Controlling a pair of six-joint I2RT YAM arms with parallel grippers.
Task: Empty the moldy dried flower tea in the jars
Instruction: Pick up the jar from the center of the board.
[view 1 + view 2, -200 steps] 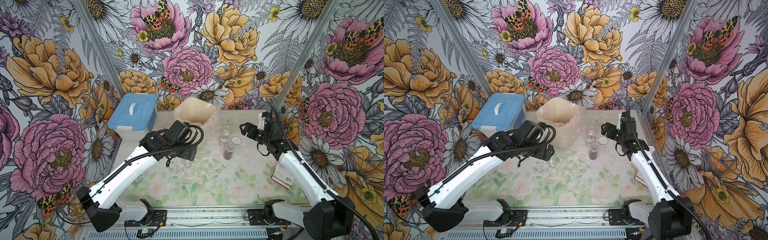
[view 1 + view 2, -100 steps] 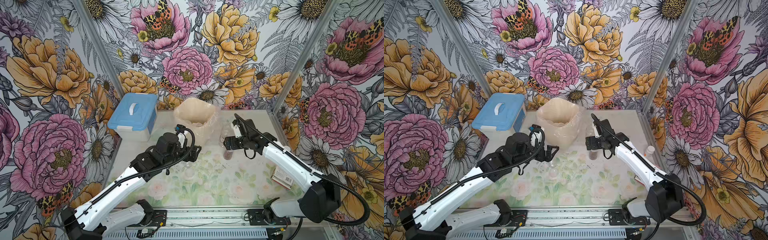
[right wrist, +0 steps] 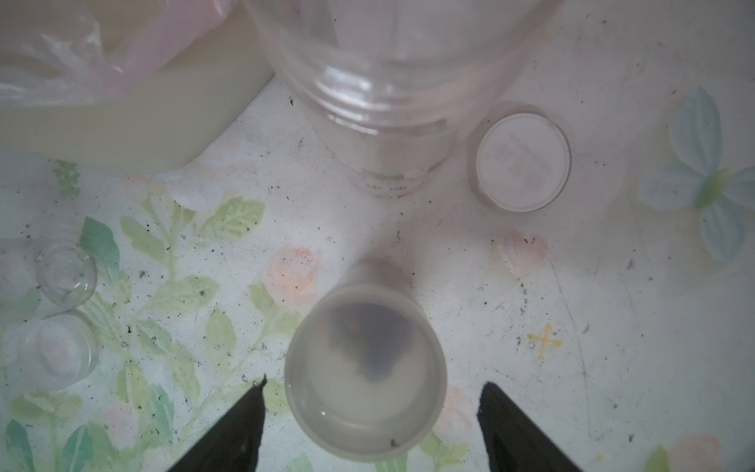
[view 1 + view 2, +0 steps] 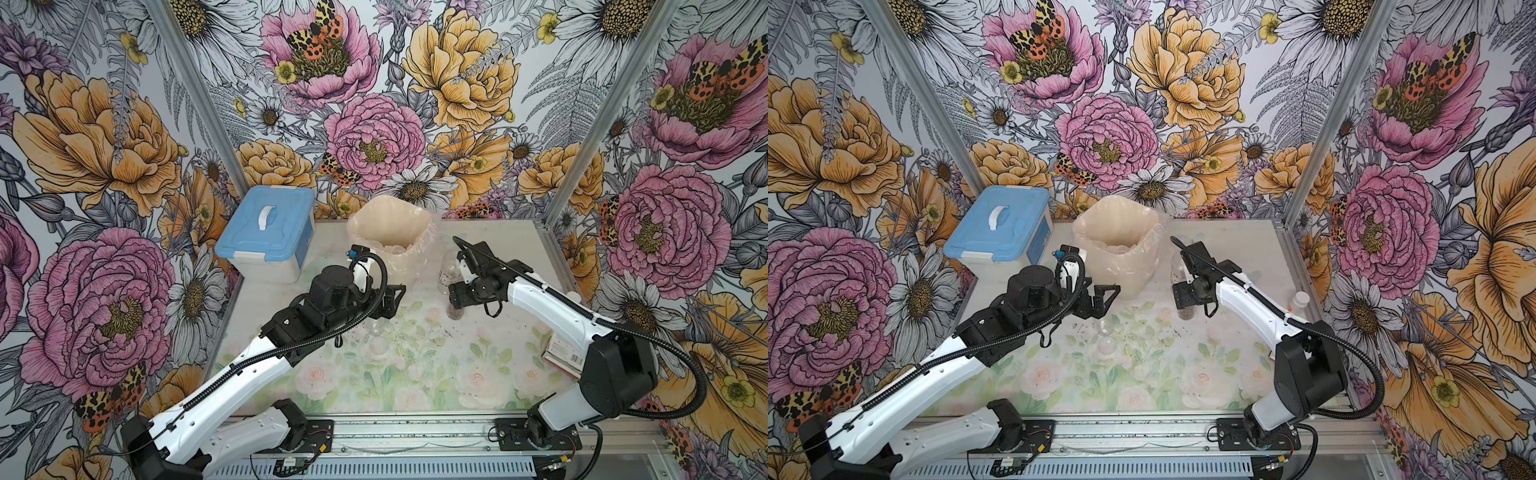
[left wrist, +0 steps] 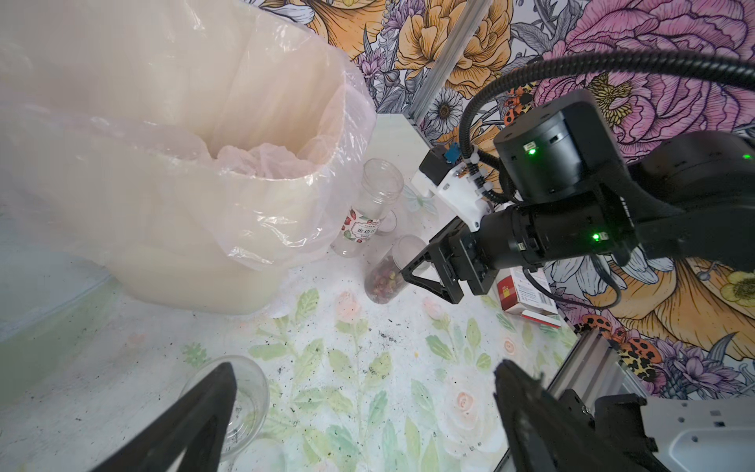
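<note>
A small clear jar (image 5: 384, 278) with a translucent lid (image 3: 363, 367) stands upright, holding the dark reddish dried flower tea (image 5: 382, 282). My right gripper (image 3: 374, 384) hangs straight over it, open, with one finger on each side of the lid and a gap at both. The taller labelled jar (image 5: 367, 212) stands empty and uncapped just behind, its lid (image 3: 523, 161) beside it. A third small jar (image 5: 241, 392) sits empty near the bin, next to a loose lid (image 3: 61, 351). My left gripper (image 5: 365, 370) is wide open above that spot, holding nothing.
A cream bin lined with a thin plastic bag (image 4: 390, 232) stands at the back middle. A blue-lidded box (image 4: 266, 232) is at the back left. A red-and-white carton (image 4: 563, 353) and a white-capped bottle (image 4: 1300, 299) lie by the right edge. Dark specks litter the mat.
My right arm has swung in from the right and come down over the lidded jar, its jaws narrowing. My left arm has drawn back and risen a little in front of the bin.
</note>
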